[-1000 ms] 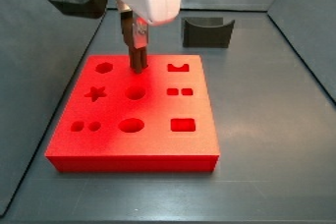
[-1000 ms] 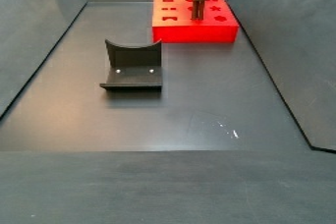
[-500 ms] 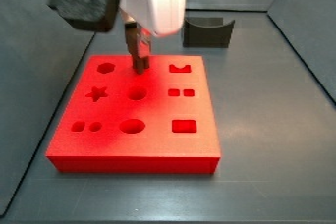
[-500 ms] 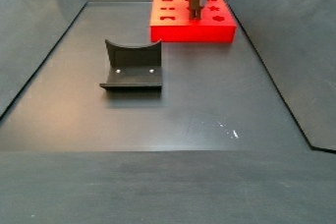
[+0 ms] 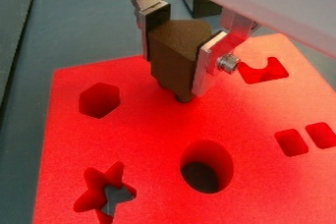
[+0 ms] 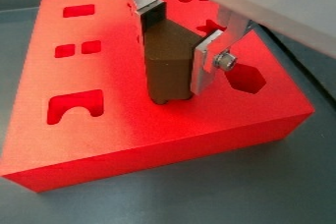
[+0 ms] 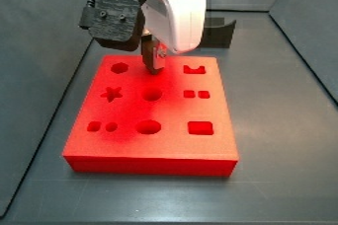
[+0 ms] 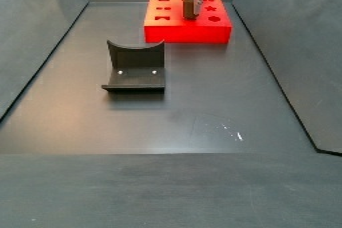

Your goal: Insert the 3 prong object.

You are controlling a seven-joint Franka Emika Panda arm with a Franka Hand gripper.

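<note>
My gripper [image 7: 153, 55] is shut on the 3 prong object [image 5: 171, 66], a small dark brown piece with short prongs underneath. It holds the piece upright, prongs down. The prongs are down inside the red block [image 7: 152, 142], near its far edge. They are between the hexagon hole [image 5: 98, 98] and the U-shaped hole [image 5: 266, 69]. The piece and fingers also show in a wrist view [image 6: 168, 66]. In a side view the gripper [image 8: 190, 2] stands over the red block [image 8: 187, 34]. A row of small round holes [image 7: 101, 127] sits at the block's front left.
The red block also has a star hole [image 5: 105, 191], a round hole [image 5: 201, 166] and two small square holes [image 5: 305, 138]. A dark grey curved block [image 8: 134, 67] stands apart on the grey floor, and also shows behind the red block [image 7: 219, 30]. Grey walls enclose the floor.
The gripper with the piece has shifted sideways, and the red block has slid the same way with it. The arm's wrist now shows more from the side.
</note>
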